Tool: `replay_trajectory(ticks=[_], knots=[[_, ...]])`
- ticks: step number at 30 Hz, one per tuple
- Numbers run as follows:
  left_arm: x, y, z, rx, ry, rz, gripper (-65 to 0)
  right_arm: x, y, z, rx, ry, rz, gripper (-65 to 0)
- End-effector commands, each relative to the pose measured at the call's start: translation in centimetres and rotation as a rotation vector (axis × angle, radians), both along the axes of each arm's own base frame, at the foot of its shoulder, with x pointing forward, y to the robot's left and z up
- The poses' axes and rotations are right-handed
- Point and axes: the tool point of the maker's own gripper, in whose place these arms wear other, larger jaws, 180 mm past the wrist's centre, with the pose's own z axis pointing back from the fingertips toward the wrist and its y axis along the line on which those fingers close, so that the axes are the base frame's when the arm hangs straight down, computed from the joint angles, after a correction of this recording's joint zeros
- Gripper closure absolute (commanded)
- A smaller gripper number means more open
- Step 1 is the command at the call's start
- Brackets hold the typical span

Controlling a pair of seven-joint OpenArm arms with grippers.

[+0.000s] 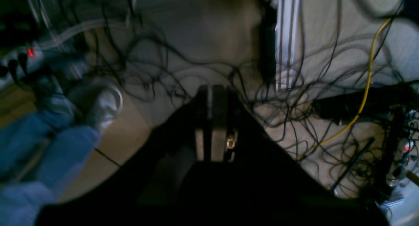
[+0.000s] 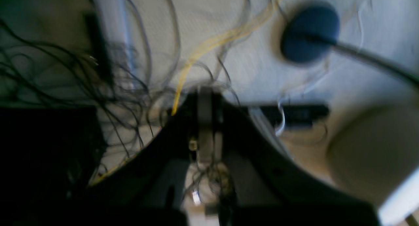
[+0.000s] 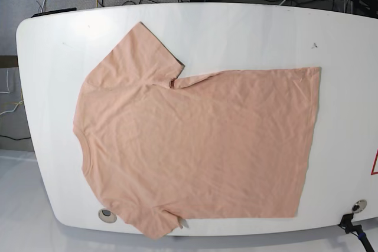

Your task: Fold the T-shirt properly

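The salmon-peach T-shirt [image 3: 195, 140] lies spread flat on the white table [image 3: 248, 33] in the base view, neck to the left, hem to the right, sleeves at the top left and bottom left. No print shows on the side facing up. Neither arm appears in the base view. The left gripper [image 1: 212, 91] shows in the left wrist view with its fingers pressed together, empty, held over a floor with cables. The right gripper [image 2: 205, 93] shows blurred in the right wrist view, fingers together, also over the floor.
Tangled black cables [image 1: 196, 65] and a yellow cable [image 1: 366, 88] lie on the floor. A person's blue trouser leg and grey shoe [image 1: 98, 104] are at the left. A dark round stand base [image 2: 309, 32] and a metal frame leg [image 1: 286, 39] stand nearby.
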Motion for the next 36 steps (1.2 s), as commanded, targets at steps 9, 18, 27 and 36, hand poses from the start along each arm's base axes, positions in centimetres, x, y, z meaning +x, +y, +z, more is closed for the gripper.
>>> replay_trajectory(ticks=[9, 18, 27, 36], knots=[[4.1, -0.2, 8.9, -0.033, -0.174, -0.180, -2.0, 5.4, -1.7, 9.1, -0.027, -0.248, 0.085, 0.0], [11.0, -1.4, 16.6, -0.056, -0.407, -0.248, -3.4, 12.5, -4.4, 14.9, -0.114, -0.366, 0.069, 0.0], [14.1, -0.6, 18.8, -0.032, -0.497, -0.232, -14.7, 17.9, -6.9, 19.4, -0.064, -0.494, -0.129, 0.0], [16.5, 2.7, 19.2, 0.050, -0.538, -0.197, -15.8, 22.7, -4.9, 22.2, 0.252, -0.592, -0.348, 0.0]])
